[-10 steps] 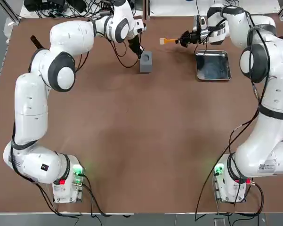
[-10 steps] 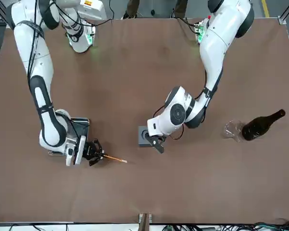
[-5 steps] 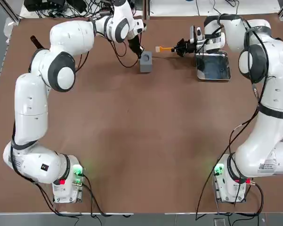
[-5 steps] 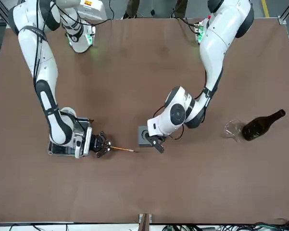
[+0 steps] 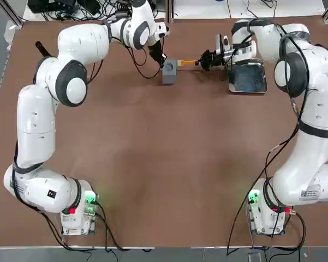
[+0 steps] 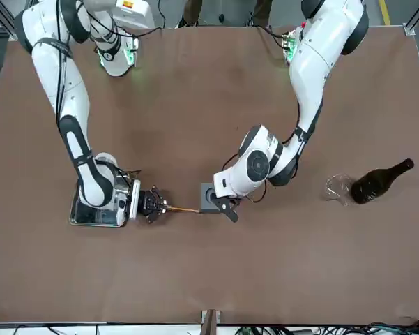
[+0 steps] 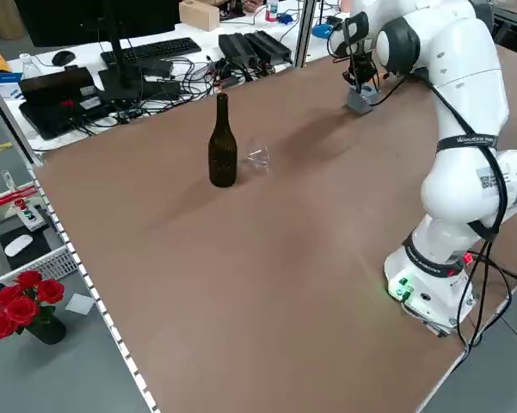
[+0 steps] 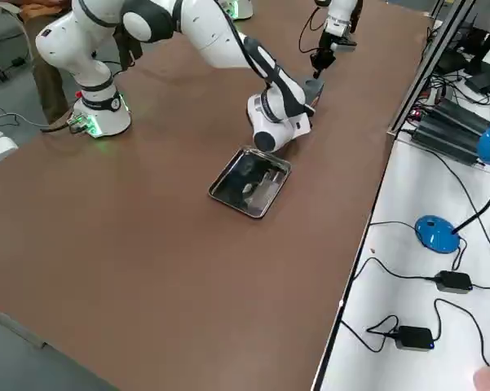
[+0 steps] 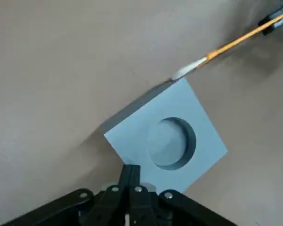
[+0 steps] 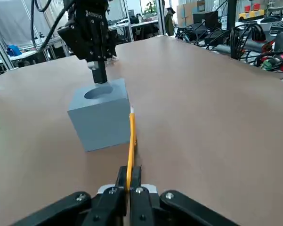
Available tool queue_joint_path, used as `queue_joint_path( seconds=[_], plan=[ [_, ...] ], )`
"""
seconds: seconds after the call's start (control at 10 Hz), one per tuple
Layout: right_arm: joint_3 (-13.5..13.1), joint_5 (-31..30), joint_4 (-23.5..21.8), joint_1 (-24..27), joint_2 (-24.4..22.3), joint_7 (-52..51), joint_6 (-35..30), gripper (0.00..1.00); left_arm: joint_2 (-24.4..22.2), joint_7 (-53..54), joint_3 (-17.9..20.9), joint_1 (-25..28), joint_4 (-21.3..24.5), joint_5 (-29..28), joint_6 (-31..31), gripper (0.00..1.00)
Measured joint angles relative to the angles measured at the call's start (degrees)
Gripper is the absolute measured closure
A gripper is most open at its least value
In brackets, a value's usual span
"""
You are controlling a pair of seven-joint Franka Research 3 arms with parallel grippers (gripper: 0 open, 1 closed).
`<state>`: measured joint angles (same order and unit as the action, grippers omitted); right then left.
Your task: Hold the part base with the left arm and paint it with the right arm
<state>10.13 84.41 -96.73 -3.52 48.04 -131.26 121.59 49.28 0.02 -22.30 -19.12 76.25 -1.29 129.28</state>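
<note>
Table [image 5: 164,158] first: brown and broad, with a desk of cables, keyboard and black boxes beyond its far edge, partly cut off. On it stand a dark bottle [image 6: 380,181] and a clear glass [image 6: 338,187], hard to make out. Shiny tray [image 5: 247,76] lies just beside the right gripper [image 5: 207,59], which is clamped on a thin orange brush [image 5: 188,63]; its pale tip meets the part base's [image 5: 170,71] side. Left gripper [image 5: 160,59], fingers pressed together, hangs over that grey block's top edge beside the round hole, hiding part of it.
</note>
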Motion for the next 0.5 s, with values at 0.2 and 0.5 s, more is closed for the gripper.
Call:
queue_joint_path(
  seconds=[0.2, 0.5],
  plan=[
    [1.42, 0.00, -1.16, -0.11, 0.00, -0.02, 1.57, 0.96, 0.00, 0.00, 0.00, 0.02, 0.00, 0.02, 0.00, 0.99],
    [1.70, 0.00, -3.62, -0.12, 0.02, -1.27, 1.64, 0.96, 0.00, -0.01, -0.02, 0.02, 0.01, 0.02, 0.00, 0.99]
  ],
)
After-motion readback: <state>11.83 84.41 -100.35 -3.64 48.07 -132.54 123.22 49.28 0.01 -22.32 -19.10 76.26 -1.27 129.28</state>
